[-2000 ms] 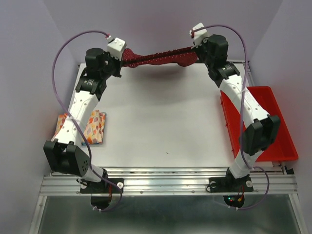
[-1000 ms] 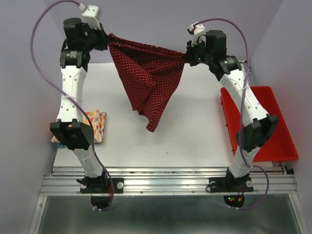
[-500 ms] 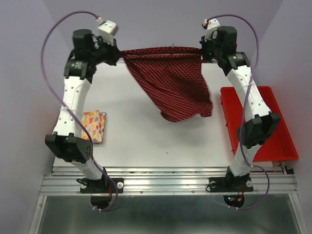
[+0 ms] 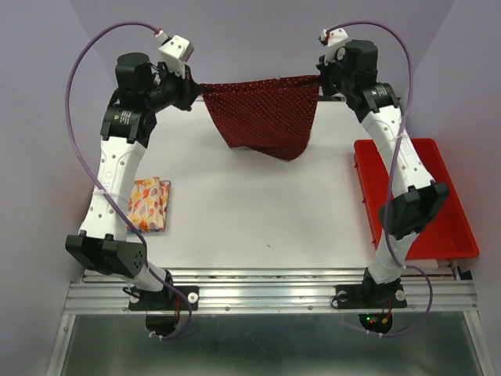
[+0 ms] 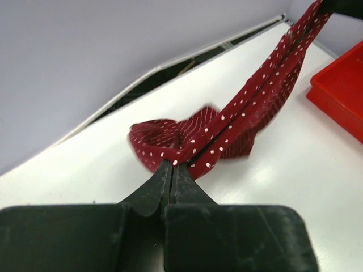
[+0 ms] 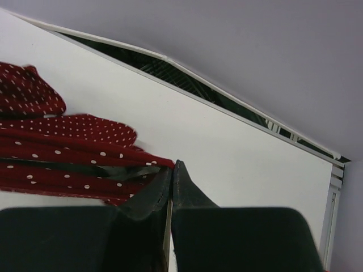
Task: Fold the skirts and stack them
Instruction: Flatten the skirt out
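The dark red skirt (image 4: 264,116) with tiny white dots hangs stretched between both grippers above the far part of the table. My left gripper (image 4: 197,88) is shut on its left top corner (image 5: 187,148). My right gripper (image 4: 319,79) is shut on its right top corner (image 6: 153,162). The lower edge of the dark red skirt droops toward the table. A folded cream-white skirt (image 4: 148,203) with orange flowers lies at the table's left edge, with a sliver of blue cloth (image 4: 167,205) along its side.
A red bin (image 4: 440,205) stands at the table's right edge, beside the right arm. The white table top (image 4: 258,211) has a metal rail along its near edge. Purple walls close in the back and sides.
Both arms held the dark red skirt in the air and spread it out; it swung below them and now hangs shorter and flatter between the grippers.
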You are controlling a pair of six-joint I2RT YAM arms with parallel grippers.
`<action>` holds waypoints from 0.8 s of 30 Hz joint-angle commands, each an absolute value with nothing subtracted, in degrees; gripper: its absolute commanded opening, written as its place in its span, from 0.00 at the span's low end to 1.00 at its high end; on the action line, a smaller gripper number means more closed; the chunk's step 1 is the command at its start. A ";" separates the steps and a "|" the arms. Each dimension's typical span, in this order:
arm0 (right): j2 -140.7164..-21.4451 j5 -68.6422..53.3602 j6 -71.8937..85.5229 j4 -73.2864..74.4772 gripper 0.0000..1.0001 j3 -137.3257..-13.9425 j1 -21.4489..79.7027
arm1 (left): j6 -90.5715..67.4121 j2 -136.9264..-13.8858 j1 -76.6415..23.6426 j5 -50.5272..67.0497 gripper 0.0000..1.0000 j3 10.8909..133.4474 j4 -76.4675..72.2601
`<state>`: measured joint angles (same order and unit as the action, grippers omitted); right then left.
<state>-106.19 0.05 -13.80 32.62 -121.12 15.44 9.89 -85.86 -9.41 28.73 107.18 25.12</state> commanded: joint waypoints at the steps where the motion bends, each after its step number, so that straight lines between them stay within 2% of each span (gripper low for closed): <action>1: -104.94 1.94 -15.64 32.77 0.01 -124.10 13.97 | 9.05 -82.97 -8.17 25.40 0.00 104.51 20.13; 9: -100.38 -0.36 -17.49 35.07 0.01 -117.16 13.97 | 8.17 -80.42 -9.40 27.78 0.00 97.22 21.53; 16: -99.49 6.13 -16.53 32.45 0.01 -121.99 13.97 | 5.10 -75.59 -10.81 20.84 0.00 94.48 16.98; 24: -104.32 10.72 -14.94 22.51 0.01 -127.60 13.97 | 4.04 -79.71 -10.90 13.01 0.00 99.83 10.20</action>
<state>-103.04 2.94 -15.03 31.55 -121.30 15.44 4.67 -78.94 -11.73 20.40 95.20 17.02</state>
